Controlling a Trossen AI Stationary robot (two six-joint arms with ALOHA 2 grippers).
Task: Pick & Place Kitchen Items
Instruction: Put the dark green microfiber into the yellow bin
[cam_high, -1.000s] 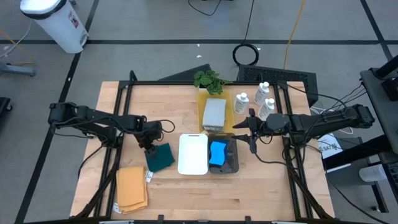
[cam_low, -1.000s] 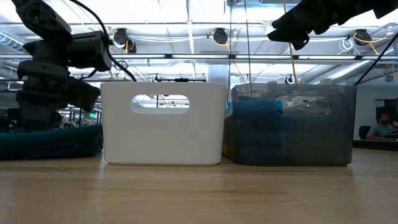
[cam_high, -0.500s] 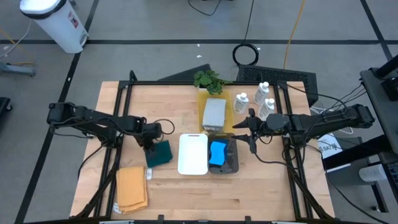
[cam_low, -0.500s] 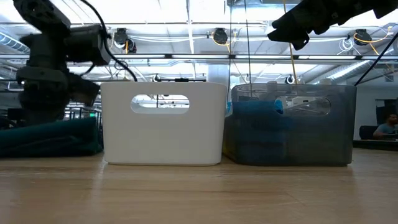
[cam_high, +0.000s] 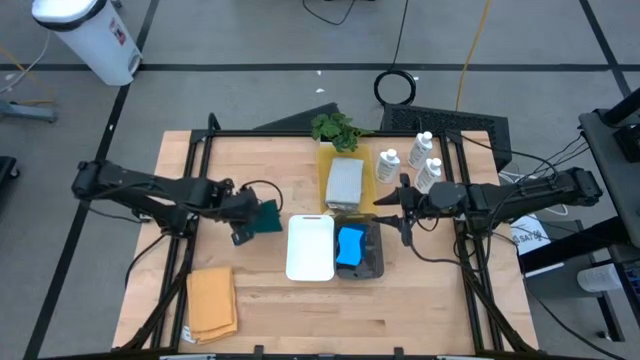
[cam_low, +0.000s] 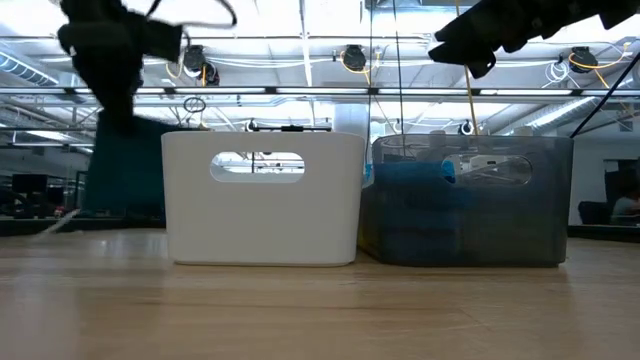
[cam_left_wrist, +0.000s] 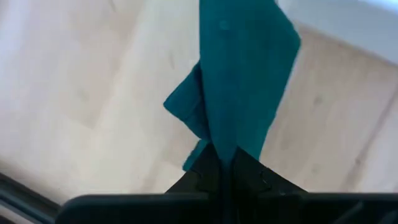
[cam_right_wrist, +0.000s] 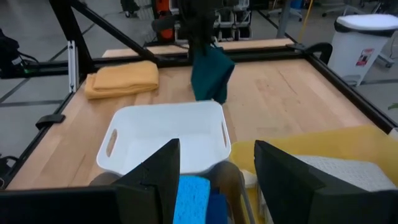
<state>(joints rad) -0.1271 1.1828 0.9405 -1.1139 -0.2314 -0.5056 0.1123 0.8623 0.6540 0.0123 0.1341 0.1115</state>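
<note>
My left gripper (cam_high: 247, 216) is shut on the dark green cloth (cam_high: 266, 215), just left of the white bin (cam_high: 310, 268). The cloth also shows in the low view (cam_low: 125, 165) and the right wrist view (cam_right_wrist: 210, 73). My right gripper (cam_right_wrist: 214, 180) is open and empty above the right side of the dark bin (cam_high: 374, 262), which holds a blue sponge (cam_high: 350, 246). The orange-tan cloth (cam_high: 212, 303) lies flat at the near left. The grey cloth (cam_high: 345, 181) lies on a yellow mat. Three white bottles (cam_high: 423, 160) stand at the far right. My left gripper pinches the dark green cloth by its top part (cam_left_wrist: 219, 142) between its two shut fingers, which point down from above. Several layers bunch at the fingers. The cloth hangs slack below the gripper (cam_low: 125, 165) and looks lifted clear of the table.
A leafy plant (cam_high: 335, 128) stands at the far edge behind the yellow mat (cam_high: 325, 160). The white bin's inside is bare. Black frame rails (cam_high: 195, 180) run along the table's left and right sides. Bare wood lies along the near edge.
My left gripper has risen and gone a little toward the white bin, now shut on the dark green cloth. The cloth lay flat on the table and now hangs folded below the fingers, off the wood.
</note>
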